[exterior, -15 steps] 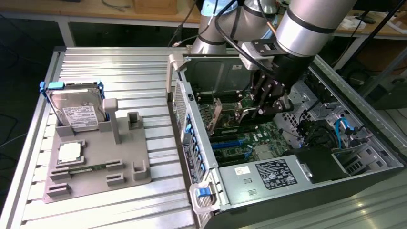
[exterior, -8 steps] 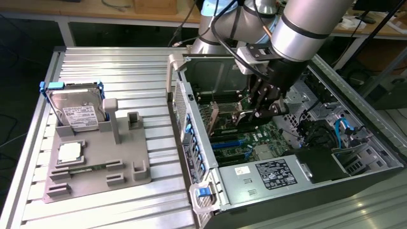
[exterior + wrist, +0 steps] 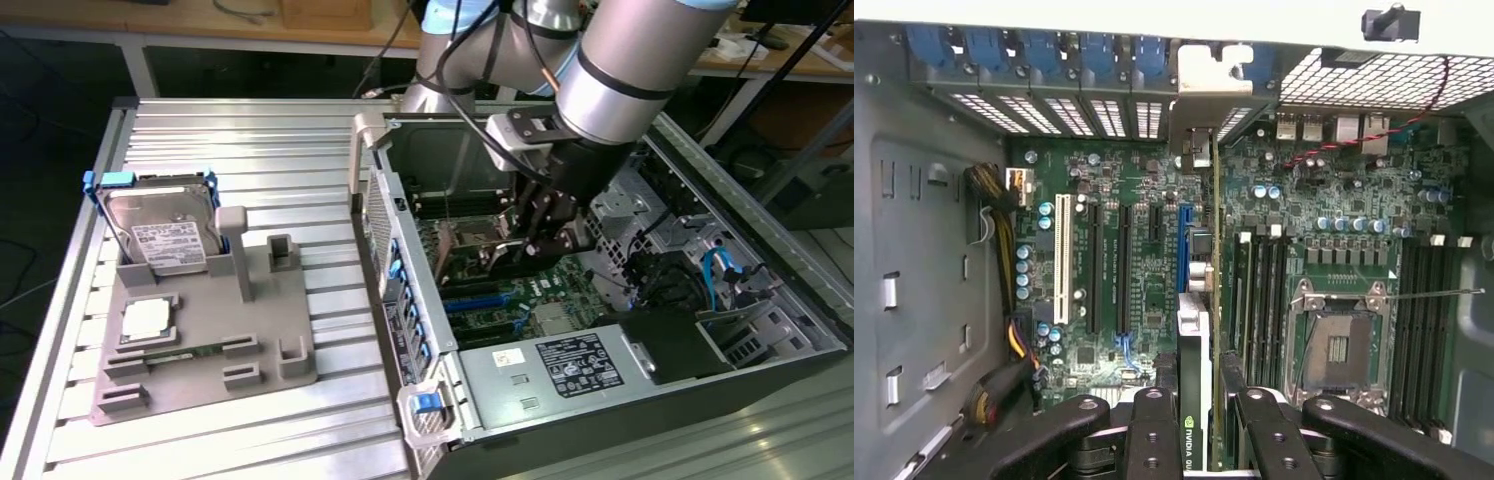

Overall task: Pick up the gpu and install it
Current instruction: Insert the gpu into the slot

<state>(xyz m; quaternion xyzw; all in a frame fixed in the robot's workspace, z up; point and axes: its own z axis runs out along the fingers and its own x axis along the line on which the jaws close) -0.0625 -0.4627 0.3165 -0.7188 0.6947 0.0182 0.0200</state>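
Fingers (image 3: 1151, 430) of the gripper (image 3: 1199, 405) clamp the gpu (image 3: 1194, 340) edge-on between them. I see it inside the open computer case (image 3: 378, 200), above the motherboard (image 3: 1334, 200), lined up along the blue slot (image 3: 1182, 250); whether seated, cannot tell.

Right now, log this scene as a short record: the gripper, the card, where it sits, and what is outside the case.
gripper: closed on the gpu, reaching down into the computer case
gpu position: edge-on over the motherboard, running alongside the blue slot
gpu seated: cannot tell
outside the case: hard drive standing in the grey fixture, on the exterior view's left
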